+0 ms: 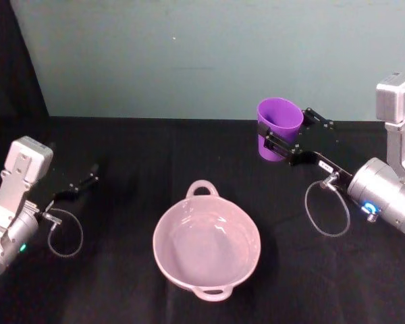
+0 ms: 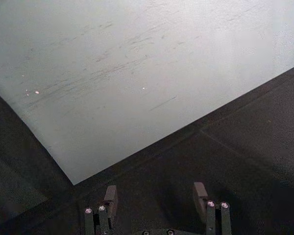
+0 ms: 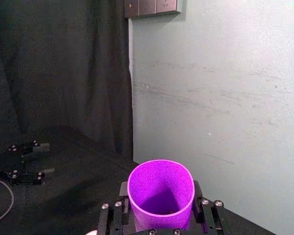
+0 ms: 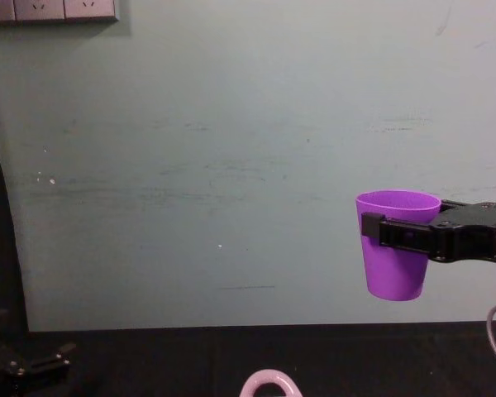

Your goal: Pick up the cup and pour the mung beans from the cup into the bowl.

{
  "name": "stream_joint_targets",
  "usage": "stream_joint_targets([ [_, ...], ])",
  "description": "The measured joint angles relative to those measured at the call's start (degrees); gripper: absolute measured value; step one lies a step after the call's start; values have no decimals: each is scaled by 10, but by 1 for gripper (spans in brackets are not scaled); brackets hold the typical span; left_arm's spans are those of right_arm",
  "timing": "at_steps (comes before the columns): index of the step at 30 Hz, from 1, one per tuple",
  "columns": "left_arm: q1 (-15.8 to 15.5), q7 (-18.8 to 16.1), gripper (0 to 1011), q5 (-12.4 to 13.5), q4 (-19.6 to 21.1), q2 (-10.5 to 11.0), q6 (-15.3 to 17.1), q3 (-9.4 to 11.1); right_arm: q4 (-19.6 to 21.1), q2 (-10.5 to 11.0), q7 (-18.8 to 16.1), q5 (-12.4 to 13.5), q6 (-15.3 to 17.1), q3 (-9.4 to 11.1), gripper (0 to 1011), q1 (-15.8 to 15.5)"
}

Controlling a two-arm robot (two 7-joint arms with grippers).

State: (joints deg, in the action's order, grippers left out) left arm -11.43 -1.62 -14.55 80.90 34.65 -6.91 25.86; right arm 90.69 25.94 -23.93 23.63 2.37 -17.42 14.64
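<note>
One upright cup (image 4: pixel 394 273) (between right fingers (image 4: pixel 405 235))

Bowl (image 4: pixel 270 375) cut off, btm (chest view).

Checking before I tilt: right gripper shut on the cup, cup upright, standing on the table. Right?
No. The right gripper is shut on the cup and the cup is upright, but it is not on the table: the chest view shows its base in the air above it. The left gripper is parked, open.
</note>
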Motion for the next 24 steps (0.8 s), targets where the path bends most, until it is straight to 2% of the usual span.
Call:
stream_joint_targets([
  [24,0,0,1011,0,0,0,0,0,0,0,0,0,0,0,726,0],
])
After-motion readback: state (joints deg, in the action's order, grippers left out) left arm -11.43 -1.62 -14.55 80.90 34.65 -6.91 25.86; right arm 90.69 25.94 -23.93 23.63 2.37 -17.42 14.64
